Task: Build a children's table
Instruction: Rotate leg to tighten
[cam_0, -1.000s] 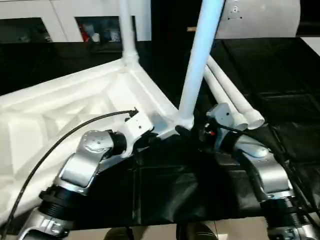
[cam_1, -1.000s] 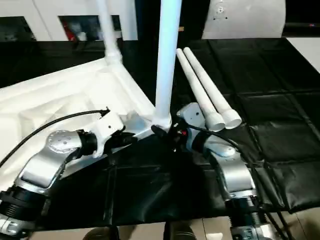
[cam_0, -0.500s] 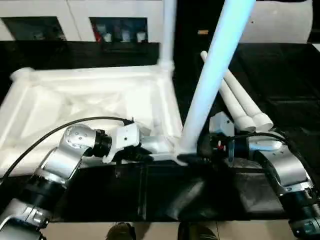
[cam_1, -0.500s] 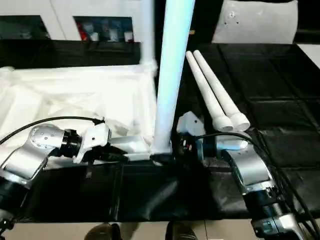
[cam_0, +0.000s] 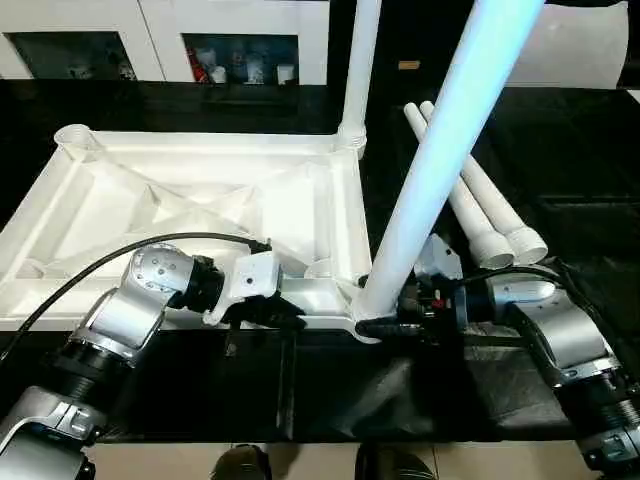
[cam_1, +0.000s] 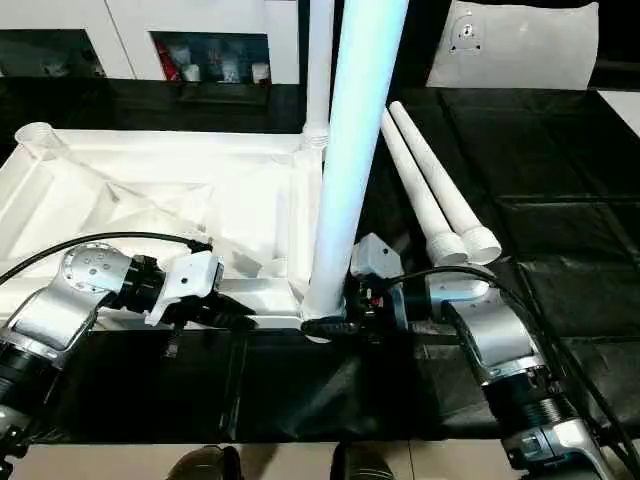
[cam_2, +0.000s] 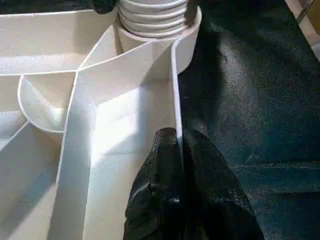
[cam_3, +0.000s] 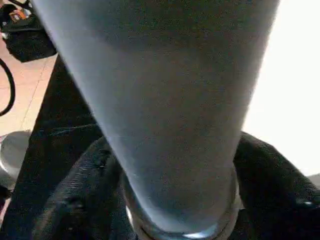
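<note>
The white plastic table top (cam_0: 200, 200) lies upside down on the black-covered bench (cam_1: 540, 150), its ribbed underside facing up. Two long round tapered legs stand in corner sockets: the far leg (cam_0: 358, 60) and the near leg (cam_0: 440, 150). Two loose legs (cam_1: 435, 195) wait beside, so about half remains. The left pincer (cam_2: 175, 150) is closed, pinching the thin rim. The right pincer (cam_1: 335, 322) is around the near leg's base; whether it grips, I cannot tell.

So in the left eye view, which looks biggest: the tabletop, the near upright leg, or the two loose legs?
1. Tabletop.
2. Near upright leg, though it stands closest to the camera.
3. Two loose legs; they look alike.
</note>
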